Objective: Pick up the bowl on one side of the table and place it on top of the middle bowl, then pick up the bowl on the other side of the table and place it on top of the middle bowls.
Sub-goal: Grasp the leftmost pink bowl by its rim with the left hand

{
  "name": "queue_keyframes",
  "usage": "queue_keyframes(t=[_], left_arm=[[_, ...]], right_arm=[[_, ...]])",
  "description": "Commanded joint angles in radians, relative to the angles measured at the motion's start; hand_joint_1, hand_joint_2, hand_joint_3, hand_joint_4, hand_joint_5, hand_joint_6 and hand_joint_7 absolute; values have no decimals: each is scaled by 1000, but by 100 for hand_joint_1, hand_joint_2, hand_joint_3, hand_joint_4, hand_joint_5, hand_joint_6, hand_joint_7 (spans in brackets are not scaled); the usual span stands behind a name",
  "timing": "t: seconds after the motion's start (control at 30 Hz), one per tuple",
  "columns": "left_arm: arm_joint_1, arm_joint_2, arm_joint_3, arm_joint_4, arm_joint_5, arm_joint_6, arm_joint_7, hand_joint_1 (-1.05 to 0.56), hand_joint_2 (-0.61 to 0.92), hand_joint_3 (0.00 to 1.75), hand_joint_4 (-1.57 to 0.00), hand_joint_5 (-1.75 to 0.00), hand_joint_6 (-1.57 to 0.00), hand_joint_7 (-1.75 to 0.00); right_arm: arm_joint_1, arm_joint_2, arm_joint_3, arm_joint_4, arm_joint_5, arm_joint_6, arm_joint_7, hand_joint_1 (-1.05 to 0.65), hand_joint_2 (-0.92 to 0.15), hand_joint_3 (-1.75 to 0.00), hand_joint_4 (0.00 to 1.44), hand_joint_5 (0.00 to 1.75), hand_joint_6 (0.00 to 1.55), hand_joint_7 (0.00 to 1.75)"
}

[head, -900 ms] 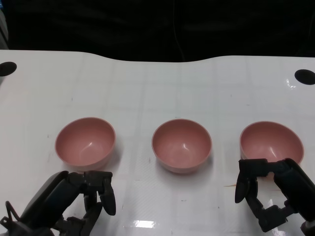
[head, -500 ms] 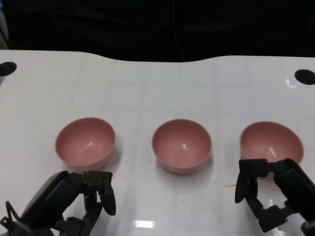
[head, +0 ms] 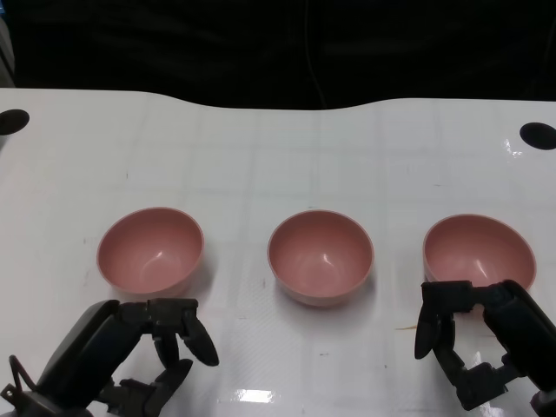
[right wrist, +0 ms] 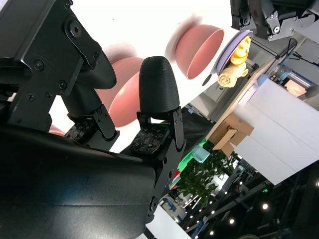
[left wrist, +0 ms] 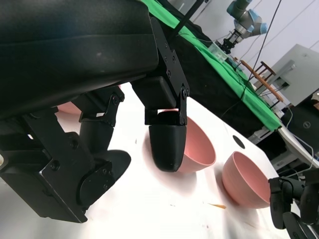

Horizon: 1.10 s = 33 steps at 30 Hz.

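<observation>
Three pink bowls stand in a row on the white table (head: 261, 156): the left bowl (head: 149, 250), the middle bowl (head: 320, 256) and the right bowl (head: 478, 249). My left hand (head: 143, 360) hovers just in front of the left bowl, fingers apart and holding nothing. In front of the right bowl's near rim is my right hand (head: 476, 343), also empty with its fingers apart. The left wrist view shows the middle bowl (left wrist: 199, 147) beyond the left fingers (left wrist: 167, 144), then the right bowl (left wrist: 244, 179). The right wrist view shows the far left bowl (right wrist: 199, 45) beyond the right fingers (right wrist: 158, 84).
A black round hole sits at the table's far left corner (head: 12, 121) and another at the far right (head: 538, 135). The far edge curves inward, with darkness behind it. A small orange speck (head: 406, 327) lies near my right hand.
My left hand's fingers have spread apart, with one fingertip swinging out to the right. The right hand and the three bowls have stayed put.
</observation>
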Motion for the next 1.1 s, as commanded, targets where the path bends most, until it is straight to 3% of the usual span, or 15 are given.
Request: queue_keyframes(t=[0.03, 0.17, 0.37, 0.67, 0.83, 0.97, 1.1], left_arm=[[7, 8, 24, -6, 32, -31, 53, 4, 48, 93, -78, -107, -91, -49], [16, 13, 34, -19, 74, -34, 97, -6, 63, 56, -74, -95, -92, -18], [46, 13, 53, -119, 131, 54, 122, -19, 78, 20, -73, -73, -82, -1], [95, 30, 76, -365, 273, 278, 113, -34, 86, 4, -54, -57, -56, 0], [115, 15, 70, -532, 430, 474, 106, -39, 87, 2, -49, -49, -51, 0], [120, 15, 53, -571, 458, 538, 103, -40, 88, 1, -47, -45, -50, 0], [77, -22, -5, -608, 655, 728, 89, -42, 85, 0, -41, -40, -46, 0]], right_arm=[[-8, -4, -9, -4, 2, -5, -6, 16, -6, -174, 99, 172, 93, 138], [-5, -2, -10, -12, -4, -5, -12, 16, -6, -174, 99, 172, 94, 137], [-7, 0, -8, -14, 2, -8, -9, 15, -6, -174, 99, 171, 94, 137], [3, -5, -10, -32, 13, 2, -1, 13, -7, -174, 99, 173, 93, 139], [-4, -8, -14, -16, 0, -19, -10, 13, -6, -174, 99, 173, 93, 140], [-5, -8, -14, -14, 0, -21, -10, 13, -6, -174, 99, 173, 93, 140], [-3, -4, -13, -16, 5, -18, -9, 15, -7, -175, 99, 174, 93, 140]])
